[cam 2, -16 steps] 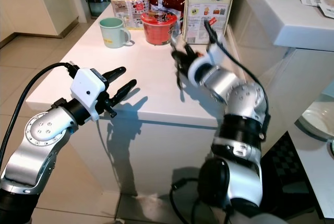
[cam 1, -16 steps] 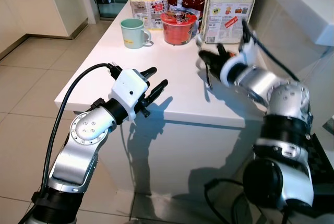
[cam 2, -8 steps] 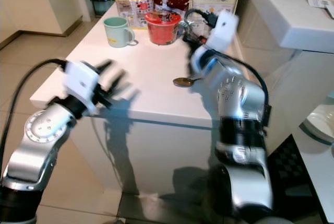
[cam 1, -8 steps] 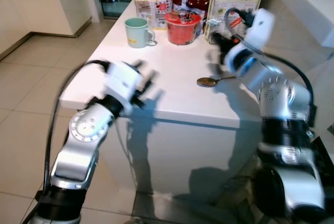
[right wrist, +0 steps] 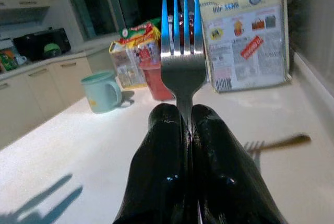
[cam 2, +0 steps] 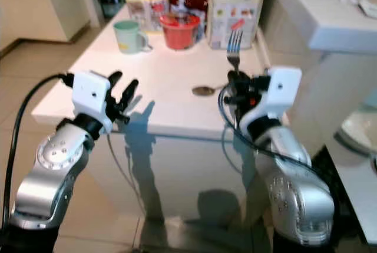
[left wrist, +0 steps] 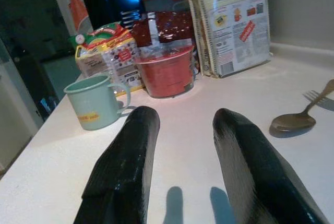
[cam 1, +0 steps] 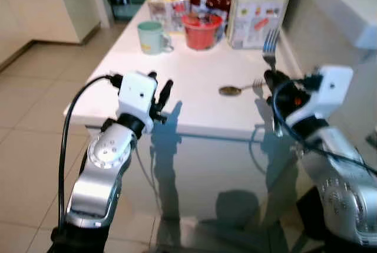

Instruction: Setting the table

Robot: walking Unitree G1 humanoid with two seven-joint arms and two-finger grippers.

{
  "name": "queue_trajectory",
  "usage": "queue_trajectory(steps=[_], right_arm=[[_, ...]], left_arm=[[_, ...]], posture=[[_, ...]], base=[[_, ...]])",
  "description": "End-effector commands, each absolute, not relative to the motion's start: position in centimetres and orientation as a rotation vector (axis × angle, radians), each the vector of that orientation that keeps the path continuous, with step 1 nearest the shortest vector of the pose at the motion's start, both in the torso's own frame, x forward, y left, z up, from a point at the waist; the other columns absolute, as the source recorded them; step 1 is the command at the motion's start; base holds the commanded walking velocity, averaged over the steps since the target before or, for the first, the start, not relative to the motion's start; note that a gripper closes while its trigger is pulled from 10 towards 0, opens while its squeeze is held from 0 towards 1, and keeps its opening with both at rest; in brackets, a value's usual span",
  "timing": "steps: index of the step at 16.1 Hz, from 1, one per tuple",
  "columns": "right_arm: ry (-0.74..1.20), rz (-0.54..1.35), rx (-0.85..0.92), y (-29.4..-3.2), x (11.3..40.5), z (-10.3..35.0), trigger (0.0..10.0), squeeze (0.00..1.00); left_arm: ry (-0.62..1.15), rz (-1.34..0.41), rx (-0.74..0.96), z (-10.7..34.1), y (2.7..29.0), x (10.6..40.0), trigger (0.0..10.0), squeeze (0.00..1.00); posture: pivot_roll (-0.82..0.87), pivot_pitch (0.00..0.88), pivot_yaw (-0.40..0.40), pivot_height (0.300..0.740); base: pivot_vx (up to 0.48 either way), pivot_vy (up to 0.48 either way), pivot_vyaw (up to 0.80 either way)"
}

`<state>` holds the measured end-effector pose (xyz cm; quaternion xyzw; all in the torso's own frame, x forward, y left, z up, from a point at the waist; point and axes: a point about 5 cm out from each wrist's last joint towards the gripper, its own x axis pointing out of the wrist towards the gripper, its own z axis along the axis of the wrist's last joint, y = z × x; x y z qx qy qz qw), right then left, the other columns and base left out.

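table [cam 1: 194,97]: white top, centre frame; mug, red tub, packets crowd its far end
right gripper [cam 2: 234,91]: pulled back to the near edge, right of centre, since a second ago; fingers clamped on fork [cam 2: 234,45], tines up
left gripper [cam 1: 161,95]: centre-left, fingers spread, holding nothing
spoon [cam 1: 234,90]: now lying on the table, mid-frame (spoon placed, so fork likely goes next)

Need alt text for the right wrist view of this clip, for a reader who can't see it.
The right hand holds a silver fork upright, tines up, pinched between its two black fingers above a white table. Behind it stand a mint-green mug, a red bowl, a printed paper bag and snack packets.
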<state>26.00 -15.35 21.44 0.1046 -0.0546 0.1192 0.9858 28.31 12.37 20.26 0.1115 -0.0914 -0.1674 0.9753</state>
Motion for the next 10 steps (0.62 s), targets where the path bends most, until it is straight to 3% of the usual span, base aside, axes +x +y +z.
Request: queue_trajectory(steps=[1, 4, 10], right_arm=[[-0.115, 0.255, 0.2, -14.9, 25.7, 21.7, 10.0, 0.0], [-0.082, 0.224, 0.188, -14.9, 25.7, 20.4, 10.0, 0.0], [-0.061, 0.099, 0.089, -15.4, 26.7, 19.2, 10.0, 0.0]], left_arm=[[-0.187, -0.327, 0.232, 20.6, 12.4, 28.4, 10.0, 0.0], [-0.202, -0.326, 0.241, 20.9, 12.0, 28.6, 10.0, 0.0], [-0.154, -0.23, 0.185, 19.8, 12.6, 29.6, 10.0, 0.0]], posture=[[-0.04, 0.0, 0.047, 0.74], [0.0, 0.0, 0.024, 0.74], [-0.01, 0.0, 0.023, 0.74]], base=[[-0.334, 0.0, 0.0], [-0.299, 0.0, 0.0], [0.0, 0.0, 0.0]])
